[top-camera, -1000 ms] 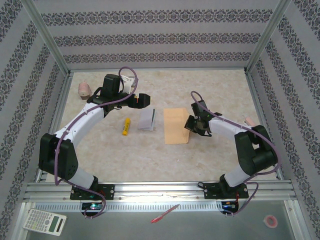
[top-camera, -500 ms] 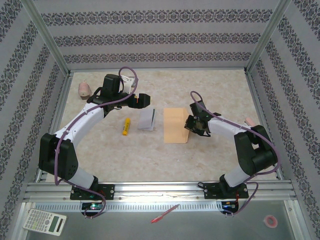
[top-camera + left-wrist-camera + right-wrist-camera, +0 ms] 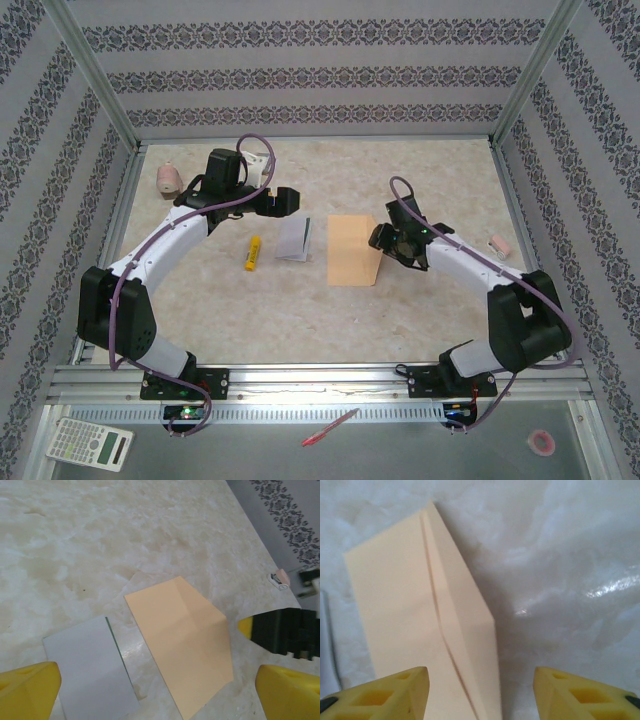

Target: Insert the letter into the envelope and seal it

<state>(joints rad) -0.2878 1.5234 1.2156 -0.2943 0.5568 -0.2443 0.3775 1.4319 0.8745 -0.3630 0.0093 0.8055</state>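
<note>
Shows a marbled table [image 3: 420,300] with the tan envelope [image 3: 353,250] flat near its middle, and the right gripper [image 3: 480,676] over that envelope's right edge, jaws parted and clamping nothing. Has the letter [image 3: 295,240] lying white side up just left of the envelope, apart from it, with the left gripper [image 3: 160,695] near its far end, spread wide and likewise empty. Keeps 1 yellow glue stick [image 3: 253,252] further left, near the letter.
</note>
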